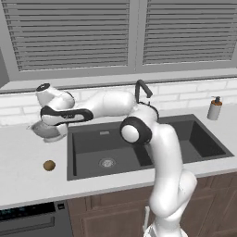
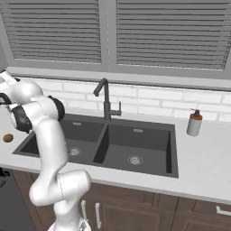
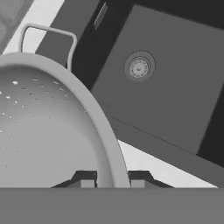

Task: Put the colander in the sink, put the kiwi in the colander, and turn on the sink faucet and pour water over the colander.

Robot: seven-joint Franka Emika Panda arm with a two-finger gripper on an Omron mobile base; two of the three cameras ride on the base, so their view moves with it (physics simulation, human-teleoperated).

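The colander's (image 3: pixel 48 131) rim is pinched between the gripper's (image 3: pixel 113 180) closed fingertips; the sink (image 1: pixel 88 141) is found just to its right, left basin nearest.

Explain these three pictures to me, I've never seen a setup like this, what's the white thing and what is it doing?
It's a white robot arm in a simulated kitchen. Two pictures come from cameras behind it, left and right; the third looks along its gripper. The gripper is shut on the rim of a metal colander, which is on the counter left of the dark sink. A kiwi lies on the counter nearer the front. Behind the sink stands a faucet, and on the counter right of the sink a soap dispenser.
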